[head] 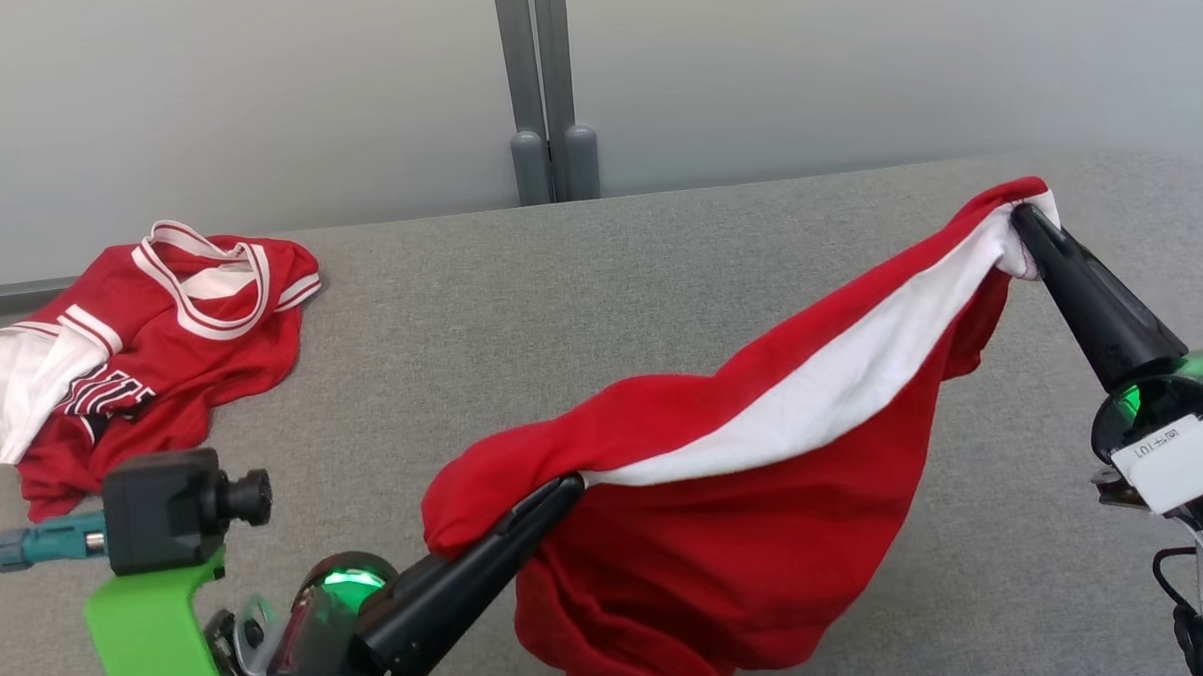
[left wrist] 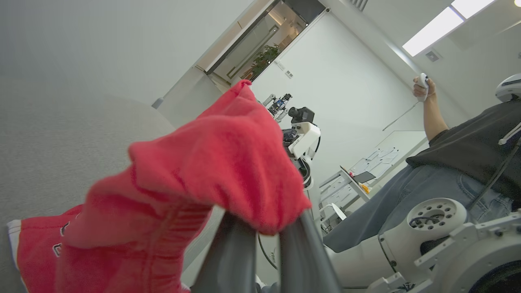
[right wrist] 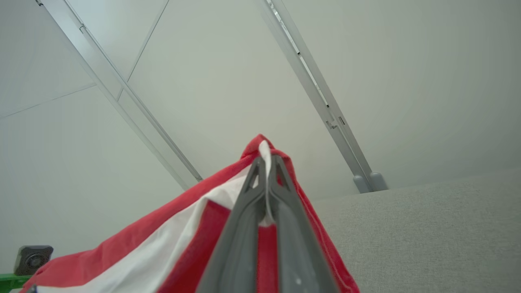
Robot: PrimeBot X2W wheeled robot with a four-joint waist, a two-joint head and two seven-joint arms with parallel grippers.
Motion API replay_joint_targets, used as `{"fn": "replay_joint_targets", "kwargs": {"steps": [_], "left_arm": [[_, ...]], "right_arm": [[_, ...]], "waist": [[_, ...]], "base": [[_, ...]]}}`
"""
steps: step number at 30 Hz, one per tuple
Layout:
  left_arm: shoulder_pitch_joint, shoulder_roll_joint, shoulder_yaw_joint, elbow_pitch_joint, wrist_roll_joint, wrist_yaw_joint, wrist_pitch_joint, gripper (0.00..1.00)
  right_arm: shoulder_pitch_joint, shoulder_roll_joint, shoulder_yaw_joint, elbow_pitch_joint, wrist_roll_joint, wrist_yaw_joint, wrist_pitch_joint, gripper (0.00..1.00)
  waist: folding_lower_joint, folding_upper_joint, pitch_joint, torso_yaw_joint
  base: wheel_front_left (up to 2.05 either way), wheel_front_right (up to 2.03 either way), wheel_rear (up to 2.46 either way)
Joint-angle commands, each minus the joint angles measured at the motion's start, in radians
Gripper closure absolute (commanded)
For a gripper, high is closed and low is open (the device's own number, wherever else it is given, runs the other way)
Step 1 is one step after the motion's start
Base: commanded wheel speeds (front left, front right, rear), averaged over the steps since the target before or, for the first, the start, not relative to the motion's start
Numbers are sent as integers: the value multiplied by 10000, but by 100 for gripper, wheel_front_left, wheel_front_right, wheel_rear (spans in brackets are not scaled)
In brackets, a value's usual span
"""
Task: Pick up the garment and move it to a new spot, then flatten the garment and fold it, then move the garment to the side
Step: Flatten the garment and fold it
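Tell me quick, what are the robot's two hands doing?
The left gripper is shut on the red garment.
The right gripper is shut on its other end.

Your table (head: 660, 306) is covered in grey woven cloth, flat and unwrinkled across the stretch you can see. Toward its far left you have a red jersey (head: 172, 363) lying crumpled straight on the cloth. Its white-striped collar is turned up, one white sleeve spills toward the left edge, and its dark lettering is partly folded under. The red and white garment (head: 767, 492) hangs low over the near middle; you cannot tell whether its folds touch the table.
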Motion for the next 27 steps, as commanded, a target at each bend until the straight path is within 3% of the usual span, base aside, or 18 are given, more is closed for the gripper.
{"fn": "replay_joint_targets", "kwargs": {"steps": [1, 7, 12, 18, 27], "left_arm": [[-208, 125, 181, -216, -424, -5, 97, 100], [-347, 211, 1034, -1183, -2360, -5, 227, 100], [18, 263, 1637, -1587, -3301, -5, 235, 100], [615, 523, 1580, -1403, -3119, -5, 701, 100], [501, -250, 1443, 279, -3250, -7, 1627, 100]], "right_arm": [[-155, 164, -105, -189, 176, 6, 262, 100], [-423, 641, -887, -644, 192, 4, 1148, 100], [-470, 858, -1222, -833, 296, 4, 1496, 100], [-219, 1011, -1319, -995, 420, 4, 1559, 100], [-226, 1055, -735, -227, 377, 4, 1033, 100]], "waist": [[0, 0, 44, -52], [0, 0, 333, -230], [0, 0, 541, -372], [0, 0, 840, -504], [0, 0, 1768, -579]], "base": [[0, 0, 0], [0, 0, 0], [0, 0, 0], [0, 0, 0], [0, 0, 0]]}}
